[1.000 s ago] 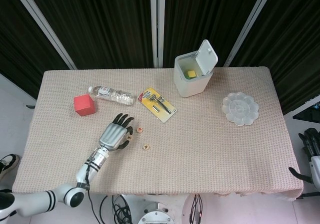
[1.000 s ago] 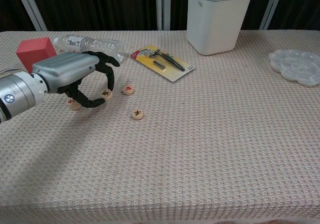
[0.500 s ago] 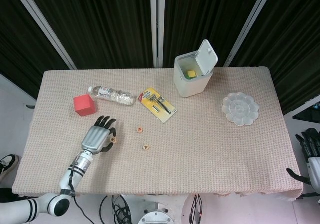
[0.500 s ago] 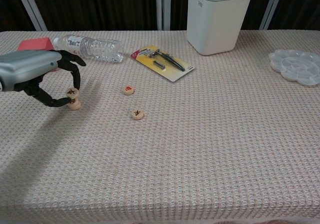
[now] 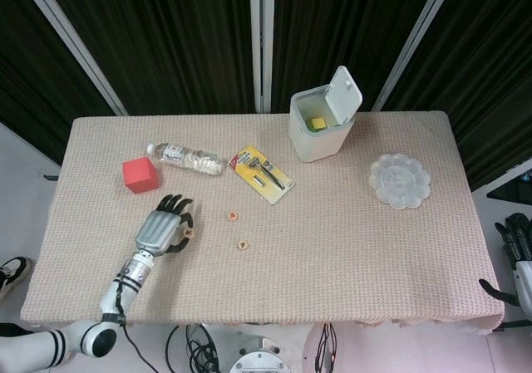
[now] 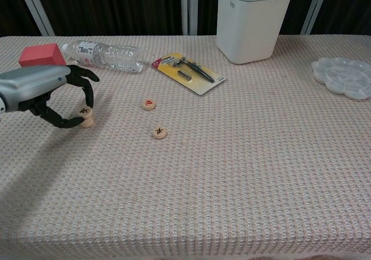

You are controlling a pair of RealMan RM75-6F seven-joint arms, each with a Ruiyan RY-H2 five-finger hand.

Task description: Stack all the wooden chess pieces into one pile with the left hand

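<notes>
My left hand (image 6: 43, 89) hovers low at the table's left, fingers curled around a round wooden chess piece (image 6: 86, 112). It pinches that piece, which sits on top of a second piece (image 6: 87, 121). In the head view the top piece hides the lower one. Two more pieces lie flat and apart to the right: one with a red mark (image 6: 149, 104) (image 5: 233, 216) and one with a dark mark (image 6: 159, 132) (image 5: 243, 243). My right hand (image 5: 515, 244) hangs off the table's right edge, holding nothing, fingers apart.
Behind my left hand are a red block (image 6: 40, 54) and a lying plastic bottle (image 6: 104, 54). A yellow tool card (image 6: 187, 72) lies mid-table. A white lidded bin (image 6: 252, 19) stands at the back and a clear palette tray (image 6: 345, 77) lies at the right.
My left hand carried a piece leftward from beside the loose ones to the piece at the left, then lowered it onto that piece. The other two pieces stayed put.
</notes>
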